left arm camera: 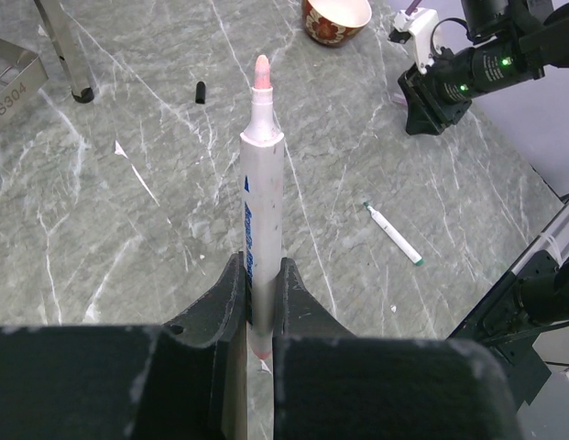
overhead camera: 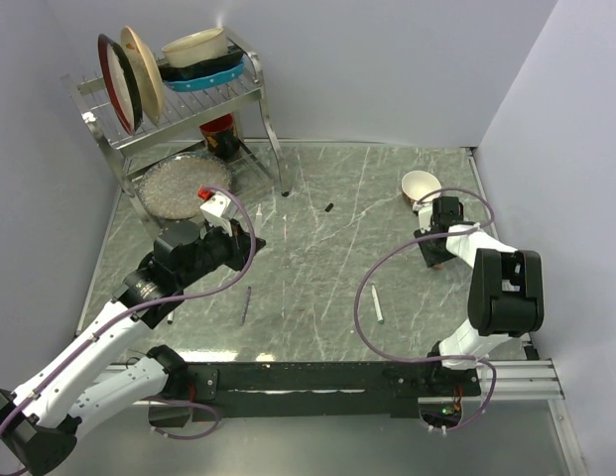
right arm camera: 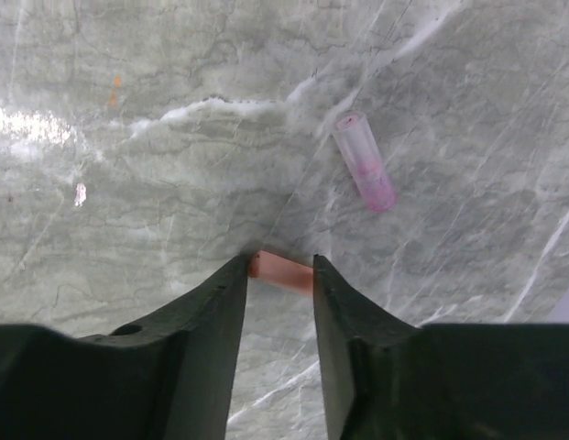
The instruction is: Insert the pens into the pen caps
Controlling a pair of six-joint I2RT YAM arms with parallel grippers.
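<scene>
Three pale walls (overhead camera: 387, 59) surround grey tabletop (overhead camera: 327, 268) (white-veined).

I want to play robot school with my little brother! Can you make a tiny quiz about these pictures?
1. True or false: the pen in the left gripper has its cap on.
2. Pick one: the cap between the jaws of the right gripper is A) black, B) orange, C) green.
3. Fill the gap: the loose pen that the left wrist camera sees has a ___ end.

Key: 1 false, its pink tip is bare. 2 B. 3 green.
</scene>
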